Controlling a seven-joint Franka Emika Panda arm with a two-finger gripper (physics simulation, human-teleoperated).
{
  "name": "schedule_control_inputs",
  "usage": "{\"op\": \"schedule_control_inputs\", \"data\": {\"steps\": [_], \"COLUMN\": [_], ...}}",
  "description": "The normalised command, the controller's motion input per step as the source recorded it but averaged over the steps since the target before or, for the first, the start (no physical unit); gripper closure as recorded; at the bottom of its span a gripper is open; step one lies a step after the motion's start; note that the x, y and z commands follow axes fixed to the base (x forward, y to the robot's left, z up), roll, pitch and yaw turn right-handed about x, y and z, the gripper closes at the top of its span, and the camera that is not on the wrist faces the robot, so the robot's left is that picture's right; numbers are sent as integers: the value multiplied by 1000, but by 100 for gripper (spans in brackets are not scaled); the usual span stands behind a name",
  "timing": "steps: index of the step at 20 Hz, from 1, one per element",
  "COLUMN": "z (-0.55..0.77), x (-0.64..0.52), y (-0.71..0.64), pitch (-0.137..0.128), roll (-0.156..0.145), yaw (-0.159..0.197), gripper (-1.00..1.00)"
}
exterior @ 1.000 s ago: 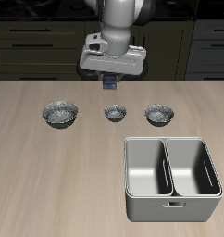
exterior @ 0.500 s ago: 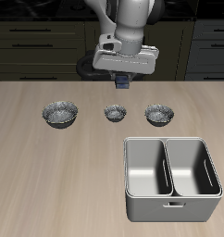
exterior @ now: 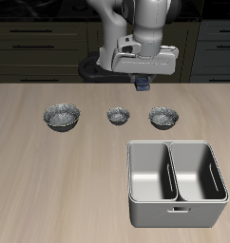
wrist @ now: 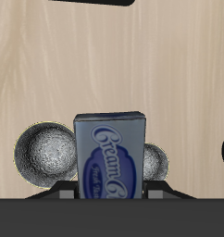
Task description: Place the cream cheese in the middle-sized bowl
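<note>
Claw: the claw (exterior: pixel 142 84) hangs in the air above the back part of the table (exterior: pixel 50 180), pinching the cream cheese between its 2 fingers; in the wrist view the claw (wrist: pixel 110 193) shows only as dark finger bases on either side of the box.
Cream cheese: the cream cheese (exterior: pixel 142 85) is off the table, held just under the arm's grey hand; only its dark blue lower end shows in the exterior view. In the wrist view the cream cheese (wrist: pixel 109 157) is upright and fills the middle, blue with a darker label and script lettering.
Middle-sized bowl: the middle-sized bowl (exterior: pixel 163 117) stands on the table in a row of 3 grey bowls, at one end of the row, nearer the table's front edge than the held box and not directly below it. In the wrist view the middle-sized bowl (wrist: pixel 46 155) shows beside the box, partly hidden by it.
Other bowls: the smallest bowl (exterior: pixel 118 116) is in the middle of the row and the widest bowl (exterior: pixel 63 116) at the far end; the 3 are well apart.
Bin: a grey bin (exterior: pixel 177 207) with 2 compartments sits near the table's front edge, just in front of the middle-sized bowl.
</note>
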Motion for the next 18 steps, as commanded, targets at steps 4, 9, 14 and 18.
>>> {"op": "schedule_control_inputs", "data": {"steps": [4,9,14,18], "z": [-47,11,-42,0], "x": [-62,-57,-121,-82], "y": [368,272,413,350], "pitch": [10,-14,8,2], "roll": [39,25,59,46], "yaw": [-3,5,-1,-33], "gripper": [100,100,100,100]}}
